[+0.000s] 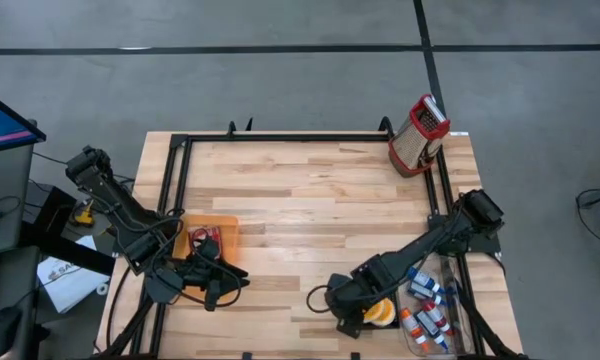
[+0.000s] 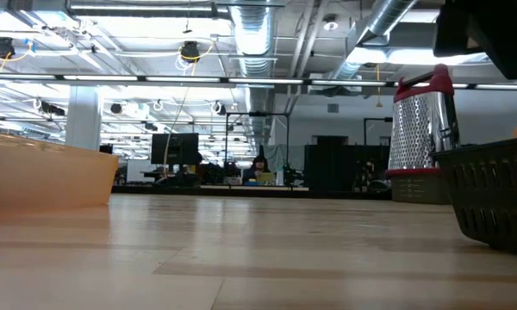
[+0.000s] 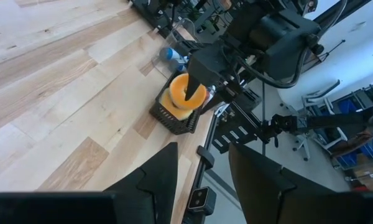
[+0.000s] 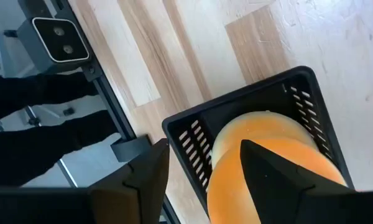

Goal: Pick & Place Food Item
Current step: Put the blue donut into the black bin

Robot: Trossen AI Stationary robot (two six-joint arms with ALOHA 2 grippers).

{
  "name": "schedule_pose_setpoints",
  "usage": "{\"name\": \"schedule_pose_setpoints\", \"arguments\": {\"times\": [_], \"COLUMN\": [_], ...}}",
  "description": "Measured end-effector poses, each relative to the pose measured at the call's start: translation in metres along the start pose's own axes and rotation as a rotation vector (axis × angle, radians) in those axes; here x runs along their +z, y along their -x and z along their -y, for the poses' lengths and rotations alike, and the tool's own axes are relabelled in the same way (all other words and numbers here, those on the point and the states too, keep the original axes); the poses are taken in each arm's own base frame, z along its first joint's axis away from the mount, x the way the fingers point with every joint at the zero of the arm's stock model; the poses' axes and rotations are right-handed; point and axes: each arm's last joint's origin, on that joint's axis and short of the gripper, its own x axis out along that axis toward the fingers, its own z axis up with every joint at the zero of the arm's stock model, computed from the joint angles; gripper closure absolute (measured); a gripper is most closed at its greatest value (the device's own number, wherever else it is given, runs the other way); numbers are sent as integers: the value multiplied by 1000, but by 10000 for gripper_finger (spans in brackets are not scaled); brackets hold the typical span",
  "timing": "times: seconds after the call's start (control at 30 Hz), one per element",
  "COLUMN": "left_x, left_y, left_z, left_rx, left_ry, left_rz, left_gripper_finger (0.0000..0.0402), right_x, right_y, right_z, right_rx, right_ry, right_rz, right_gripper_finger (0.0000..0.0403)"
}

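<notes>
A round orange food item [image 4: 267, 134] lies in a small black slotted basket [image 4: 236, 102] at the table's near right; in the left wrist view it [image 3: 196, 87] rests on another orange piece [image 3: 169, 101]. My right gripper [image 4: 205, 149] stands open right above the basket, pointing steeply down. One finger is over the food item and the other is over the basket's outer side. My left gripper [image 3: 204, 149] waits open with nothing between its fingers at the near left [image 1: 220, 290], beside an orange bin [image 1: 212, 236]. My right gripper has one finger [image 3: 189, 93] in front of the middle of the orange food item, coming from above. I cannot tell whether that finger touches it. The item sits inside the basket.
A clear tray of small bottles [image 1: 430, 308] lies just right of the basket. A metal grater with a red top [image 1: 418, 135] stands at the far right corner. A black frame [image 1: 280, 138] borders the table. Bare wood lies across the middle.
</notes>
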Motion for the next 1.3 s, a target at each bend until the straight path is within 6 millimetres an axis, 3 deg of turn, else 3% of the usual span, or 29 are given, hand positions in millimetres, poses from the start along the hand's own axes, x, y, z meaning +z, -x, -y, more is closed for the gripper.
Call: {"name": "schedule_pose_setpoints", "arguments": {"times": [0.5,0.73,0.93,1.17,1.3], "left_x": [0,0,1,1,1], "left_y": [0,0,0,0,0], "left_z": [0,0,1,1,1], "left_rx": [4,5,0,-5,-5], "left_ry": [-1,-1,6,12,13], "left_rz": [10,12,17,19,18], "left_gripper_finger": [261,261,261,261,261], "right_x": [-18,-16,-12,-19,-22], "right_y": [5,6,-6,-43,-46], "right_z": [-2,7,9,6,6], "right_rx": [-90,-166,-153,-192,-224], "right_ry": [14,49,42,47,41], "right_rz": [-82,-69,-84,-230,-268], "right_gripper_finger": [211,172,154,153,153]}}
